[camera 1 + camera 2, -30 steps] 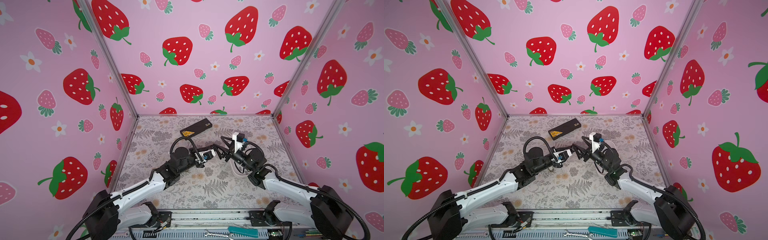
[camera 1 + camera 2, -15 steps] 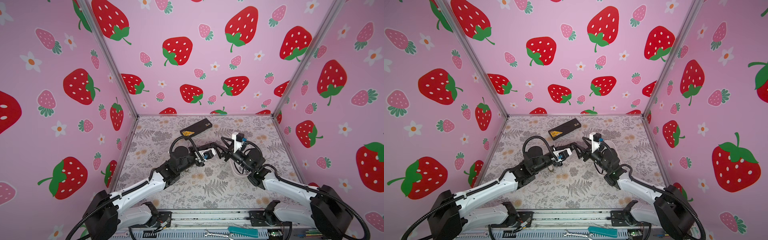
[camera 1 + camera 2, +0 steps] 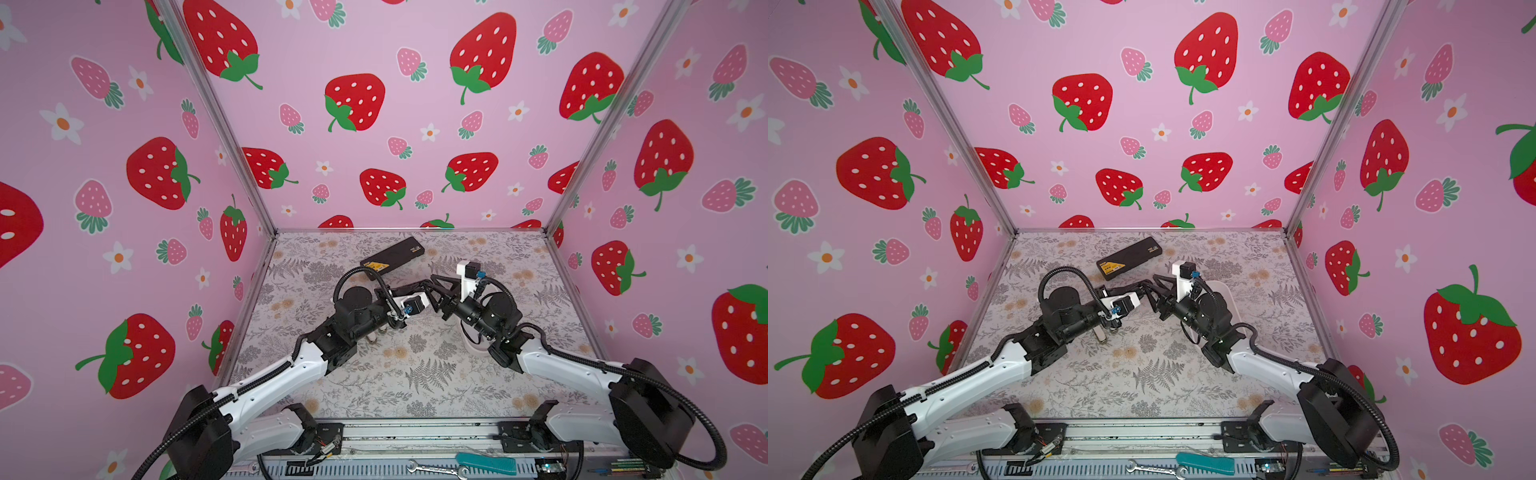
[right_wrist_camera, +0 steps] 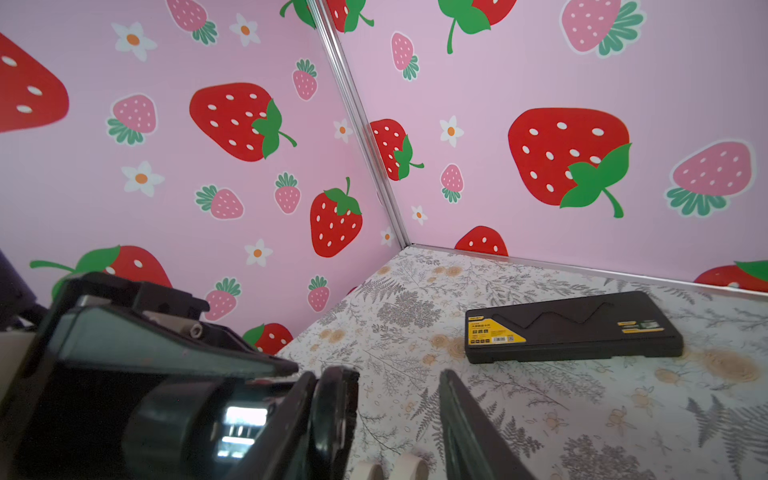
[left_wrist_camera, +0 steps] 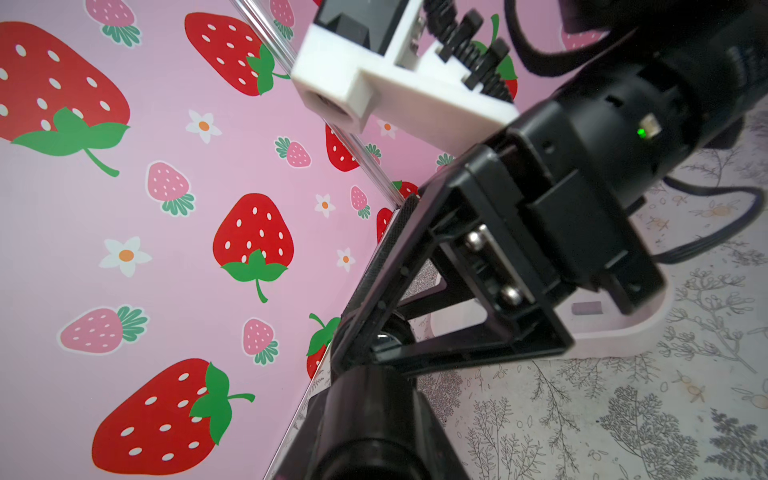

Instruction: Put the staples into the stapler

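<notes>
Meeting tip to tip above the counter (image 3: 415, 374), the left tool (image 3: 422, 286) and right tool (image 4: 392, 374) appear engaged in a hand-over or regrasp; the right tool's jaws stand partly apart, bare counter showing between them; whether the left tool is closed, or holds anything, cannot be told; the next move probably calls for a square, gentle closing at the meeting point. Only the left wrist view shows one grey strip of the staples (image 5: 586, 308), lying in a white tray (image 5: 615, 332) on the counter; only the right wrist view shows the zigzag seam on the black case (image 4: 582, 328) toward the counter's far edge; which object is the stapler cannot be told.
</notes>
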`<state>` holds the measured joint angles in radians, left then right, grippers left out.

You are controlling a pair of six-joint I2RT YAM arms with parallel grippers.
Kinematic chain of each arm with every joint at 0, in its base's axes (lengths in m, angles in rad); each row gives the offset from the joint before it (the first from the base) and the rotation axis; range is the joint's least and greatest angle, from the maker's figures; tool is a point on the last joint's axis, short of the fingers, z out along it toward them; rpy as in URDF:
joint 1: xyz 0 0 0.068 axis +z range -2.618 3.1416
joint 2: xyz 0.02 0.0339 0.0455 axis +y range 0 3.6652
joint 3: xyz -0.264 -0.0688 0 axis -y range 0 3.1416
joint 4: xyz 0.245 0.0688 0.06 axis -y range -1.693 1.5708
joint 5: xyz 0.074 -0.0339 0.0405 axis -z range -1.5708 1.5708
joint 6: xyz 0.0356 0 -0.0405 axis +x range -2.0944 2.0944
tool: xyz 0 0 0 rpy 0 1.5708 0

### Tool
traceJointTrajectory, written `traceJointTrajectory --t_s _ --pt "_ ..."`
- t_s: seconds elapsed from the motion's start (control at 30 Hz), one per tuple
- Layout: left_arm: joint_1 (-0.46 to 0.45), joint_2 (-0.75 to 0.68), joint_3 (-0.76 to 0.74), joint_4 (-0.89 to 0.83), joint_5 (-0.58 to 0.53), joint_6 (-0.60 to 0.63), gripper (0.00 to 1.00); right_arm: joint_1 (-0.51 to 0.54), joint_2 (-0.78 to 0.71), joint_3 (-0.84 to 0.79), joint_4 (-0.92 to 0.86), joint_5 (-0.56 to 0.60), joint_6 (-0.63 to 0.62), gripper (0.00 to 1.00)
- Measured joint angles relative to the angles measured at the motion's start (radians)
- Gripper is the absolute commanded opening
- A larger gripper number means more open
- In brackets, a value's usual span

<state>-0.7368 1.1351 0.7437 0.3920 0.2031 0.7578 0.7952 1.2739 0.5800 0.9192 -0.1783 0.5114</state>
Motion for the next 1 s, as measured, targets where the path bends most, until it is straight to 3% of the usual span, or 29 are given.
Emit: traceJointTrajectory --t_s 0.33,0.57,1.0 --pt "0.029 0.045 0.03 0.008 0.066 -0.033 0.0 0.007 -0.001 0.0 0.018 -0.009 0.019 0.14" --pt "0.03 0.051 0.037 0.007 0.07 -0.087 0.0 0.008 0.005 -0.007 0.042 0.008 0.019 0.01" --pt "0.006 0.049 0.048 -0.006 0.096 -0.134 0.0 0.007 -0.067 -0.092 0.1 0.035 0.009 0.0"
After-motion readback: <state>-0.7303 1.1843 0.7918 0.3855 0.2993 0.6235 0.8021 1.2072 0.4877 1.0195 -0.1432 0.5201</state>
